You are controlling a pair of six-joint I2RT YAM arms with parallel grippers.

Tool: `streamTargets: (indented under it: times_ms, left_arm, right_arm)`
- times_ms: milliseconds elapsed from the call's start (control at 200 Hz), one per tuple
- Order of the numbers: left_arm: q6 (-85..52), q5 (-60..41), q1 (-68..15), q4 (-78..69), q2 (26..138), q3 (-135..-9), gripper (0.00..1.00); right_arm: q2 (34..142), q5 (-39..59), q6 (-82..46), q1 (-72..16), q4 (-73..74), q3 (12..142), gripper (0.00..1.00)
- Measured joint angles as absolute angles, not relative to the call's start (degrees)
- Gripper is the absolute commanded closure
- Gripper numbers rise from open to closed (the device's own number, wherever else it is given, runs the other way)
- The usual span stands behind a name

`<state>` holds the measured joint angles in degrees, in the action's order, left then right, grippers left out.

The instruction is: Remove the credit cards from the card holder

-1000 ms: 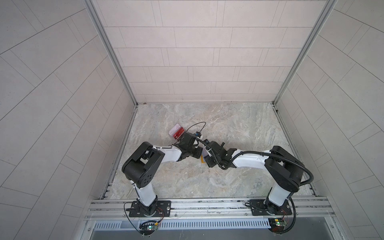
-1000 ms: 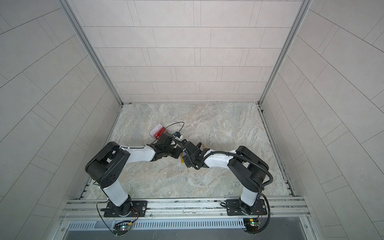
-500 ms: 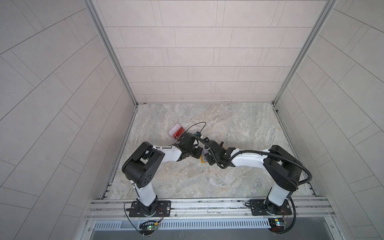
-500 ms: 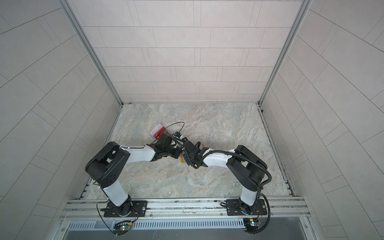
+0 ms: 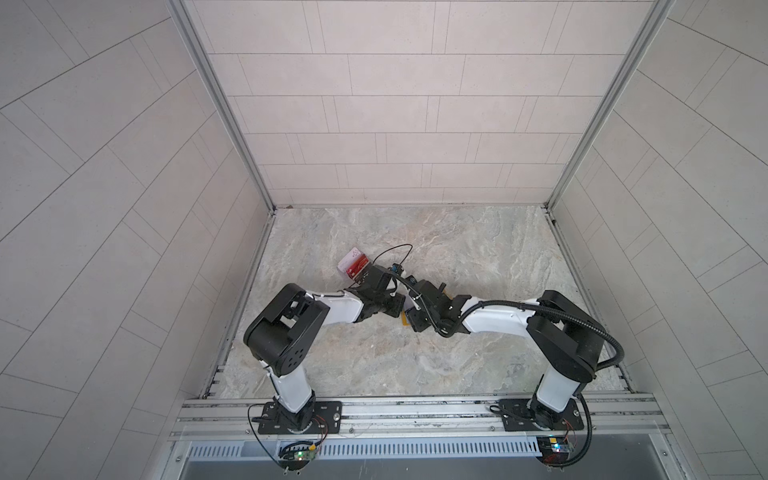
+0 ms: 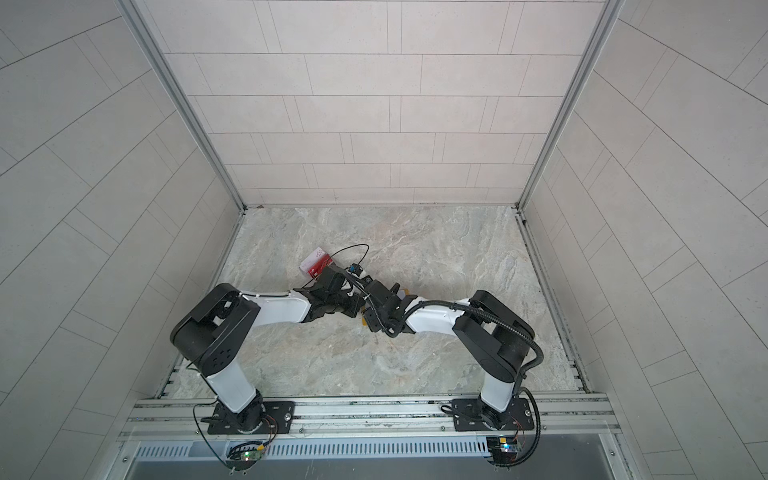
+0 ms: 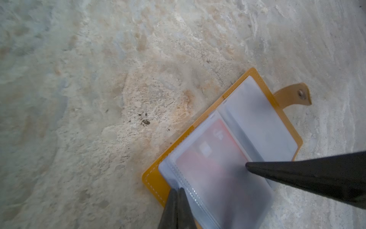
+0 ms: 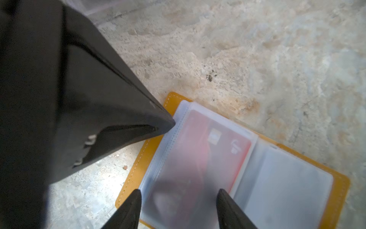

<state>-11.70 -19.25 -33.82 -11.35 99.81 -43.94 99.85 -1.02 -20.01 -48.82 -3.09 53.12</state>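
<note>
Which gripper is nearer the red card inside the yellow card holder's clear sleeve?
Right. The right gripper hangs open over the red card; the left gripper, shut, rests at a corner of the sleeve.

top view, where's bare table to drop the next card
Widest free patch: table between the right arm and the back wall. Also the near strip between the two arm bases. Crowded at the centre, where left gripper and right gripper meet over the card holder, and beyond the left gripper, where loose cards lie.
</note>
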Motion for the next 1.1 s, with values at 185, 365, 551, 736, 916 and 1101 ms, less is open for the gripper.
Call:
streamTargets:
  times_ms: [185, 365, 551, 736, 916, 1101]
  left_arm:
    - [-11.53, -19.25, -33.82, -11.33, 99.81, -43.94, 1.00]
    - [-11.25, -19.22, -33.82, -11.29, 99.81, -43.94, 1.00]
    - [-10.87, -19.22, -33.82, -11.27, 99.81, -43.97, 1.00]
    - [-10.61, -19.20, -33.82, -11.22, 99.81, -43.97, 1.00]
    - [-10.48, -19.18, -33.85, -11.14, 99.81, -43.97, 1.00]
    - [-10.46, -19.18, -33.85, -11.09, 99.79, -43.97, 1.00]
  right_arm:
    - [99.88, -0.93, -20.18, -48.84, -3.01, 53.12, 0.37]
    - [100.20, -3.20, -20.16, -48.86, -3.44, 53.15, 0.39]
    - [100.42, -4.78, -20.14, -48.86, -3.44, 53.15, 0.41]
    - [100.51, -6.09, -20.18, -48.86, -3.51, 53.15, 0.45]
    - [100.51, -8.27, -20.16, -48.86, -4.16, 53.28, 0.48]
    - [100.51, -11.35, -20.16, -48.86, -5.45, 53.56, 0.49]
